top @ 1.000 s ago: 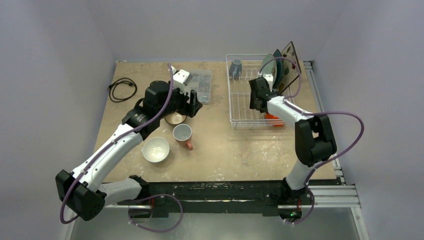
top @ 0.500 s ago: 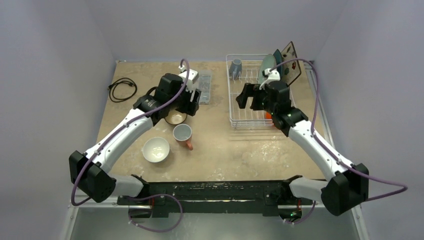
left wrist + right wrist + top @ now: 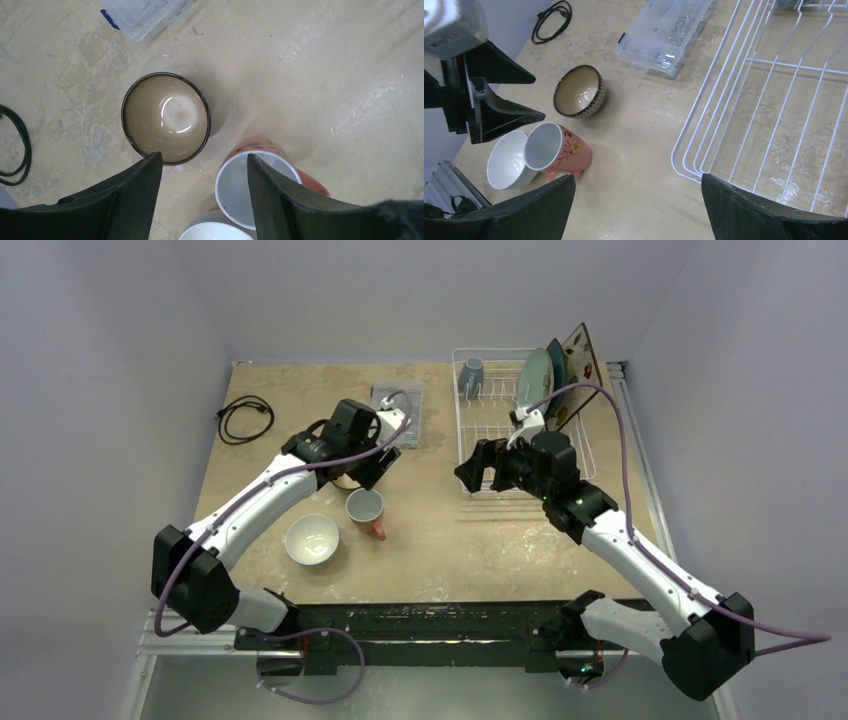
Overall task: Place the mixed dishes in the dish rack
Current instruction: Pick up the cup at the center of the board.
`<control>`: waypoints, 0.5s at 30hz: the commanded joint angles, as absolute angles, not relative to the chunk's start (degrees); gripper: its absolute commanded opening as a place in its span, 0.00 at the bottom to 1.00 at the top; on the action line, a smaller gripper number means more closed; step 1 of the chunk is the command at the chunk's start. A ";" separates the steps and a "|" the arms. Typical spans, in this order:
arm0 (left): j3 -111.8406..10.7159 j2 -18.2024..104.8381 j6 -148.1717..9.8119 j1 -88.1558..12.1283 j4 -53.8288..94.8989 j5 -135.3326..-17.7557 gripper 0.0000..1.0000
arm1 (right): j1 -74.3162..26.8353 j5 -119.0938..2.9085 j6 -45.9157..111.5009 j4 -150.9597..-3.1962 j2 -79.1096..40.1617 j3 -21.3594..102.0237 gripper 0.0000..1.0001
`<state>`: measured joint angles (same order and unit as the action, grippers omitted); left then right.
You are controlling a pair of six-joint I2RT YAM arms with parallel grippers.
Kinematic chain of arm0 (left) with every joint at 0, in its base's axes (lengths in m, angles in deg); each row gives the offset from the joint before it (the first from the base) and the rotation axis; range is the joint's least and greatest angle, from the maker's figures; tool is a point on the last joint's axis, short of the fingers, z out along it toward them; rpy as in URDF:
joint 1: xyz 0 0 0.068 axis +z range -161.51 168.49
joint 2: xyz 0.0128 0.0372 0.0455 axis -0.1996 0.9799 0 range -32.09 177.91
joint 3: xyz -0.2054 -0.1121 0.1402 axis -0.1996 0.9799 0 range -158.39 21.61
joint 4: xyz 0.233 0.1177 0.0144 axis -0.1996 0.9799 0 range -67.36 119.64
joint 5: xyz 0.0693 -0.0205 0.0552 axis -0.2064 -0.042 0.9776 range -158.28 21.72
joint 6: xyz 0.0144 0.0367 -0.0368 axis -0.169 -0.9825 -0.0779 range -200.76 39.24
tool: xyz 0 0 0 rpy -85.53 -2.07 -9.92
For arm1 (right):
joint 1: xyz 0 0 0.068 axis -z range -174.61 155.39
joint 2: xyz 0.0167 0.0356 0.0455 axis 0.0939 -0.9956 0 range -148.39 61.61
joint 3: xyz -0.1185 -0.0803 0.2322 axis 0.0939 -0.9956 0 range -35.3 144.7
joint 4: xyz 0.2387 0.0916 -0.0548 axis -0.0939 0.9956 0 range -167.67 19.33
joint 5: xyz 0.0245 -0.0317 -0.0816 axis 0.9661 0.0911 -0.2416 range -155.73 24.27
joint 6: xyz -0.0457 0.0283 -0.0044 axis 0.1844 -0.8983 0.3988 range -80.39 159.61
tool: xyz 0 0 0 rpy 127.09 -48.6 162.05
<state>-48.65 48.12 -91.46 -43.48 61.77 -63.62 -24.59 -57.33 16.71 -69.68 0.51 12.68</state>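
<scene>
**Top view.** White wire dish rack [image 3: 487, 425] sits upper right of frame.
- Grey-blue mug [image 3: 472, 371] is in the rack's far left corner.
- Three plates stand on edge along its far right side: round pale green plate [image 3: 535, 380], square dark teal plate [image 3: 557, 365], square cream floral plate [image 3: 581, 352].
- The rack's near right part is hidden by the right arm.
- White ceramic bowl [image 3: 312, 539] and salmon-pink mug [image 3: 366, 508] stand on the beige table [image 3: 450, 550], left of centre.
- Right gripper [image 3: 472, 472] hovers at the rack's near left corner.

**Left wrist view.**
- Left gripper [image 3: 204, 159] has its jaws moderately apart with nothing between them.
- It looks straight down on the bare table between the brown glazed bowl [image 3: 166, 118], left of centre, and the mug, lower right.
- The white bowl's rim shows at the bottom edge.
- Clear plastic compartment box [image 3: 145, 12] is at the top and black cable [image 3: 15, 145] at the left edge.

**Right wrist view.**
- The right gripper's jaws are spread wide and empty.
- Rack wires fill the right half of the frame, and that stretch is bare.
- The brown bowl, mug and white bowl cluster at the left, the mug close beside the white bowl.

**Progress, as judged.** Five pieces are racked. At least three remain on the table: two bowls and a mug. That puts the task past halfway. The left gripper looks poised to choose between the brown bowl and the mug.
</scene>
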 commanded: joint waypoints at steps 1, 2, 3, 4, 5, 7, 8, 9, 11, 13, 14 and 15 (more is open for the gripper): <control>-48.19 50.49 -97.50 -43.70 63.92 -64.25 0.58 | -24.58 -59.36 18.74 -69.12 2.89 11.27 0.99; -48.44 51.08 -97.65 -43.63 64.47 -64.10 0.54 | -24.57 -59.55 18.89 -69.00 3.08 10.99 0.99; -48.52 51.59 -97.83 -43.65 64.85 -64.07 0.51 | -24.58 -59.63 19.13 -68.90 3.20 10.69 0.99; -48.41 51.85 -98.08 -43.62 65.13 -64.14 0.50 | -24.56 -59.66 19.33 -68.84 3.30 10.55 0.99; -48.28 52.31 -98.34 -43.60 65.35 -64.15 0.50 | -24.58 -59.75 19.51 -68.82 3.36 10.30 0.99; -48.33 53.15 -98.79 -43.61 66.02 -64.55 0.50 | -24.58 -60.01 19.88 -68.89 3.46 10.06 0.99; -48.35 53.43 -98.94 -43.60 66.59 -65.44 0.49 | -24.58 -60.16 20.11 -68.94 3.38 10.05 0.99; -48.21 53.67 -99.09 -43.66 67.20 -67.30 0.49 | -24.58 -60.34 20.32 -68.86 3.24 10.09 0.99; -48.06 54.02 -99.49 -43.60 68.17 -70.66 0.50 | -24.58 -60.46 20.61 -68.69 2.86 10.37 0.99; -48.08 54.34 -99.98 -43.60 68.84 -71.91 0.50 | -24.56 -60.24 20.71 -68.94 2.66 10.44 0.99; -48.17 54.43 -100.14 -43.61 69.06 -71.97 0.50 | -24.56 -60.16 20.71 -69.08 2.55 10.33 0.99; -48.01 54.36 -100.33 -43.62 69.18 -72.09 0.50 | -24.58 -60.19 20.68 -69.14 2.42 10.32 0.99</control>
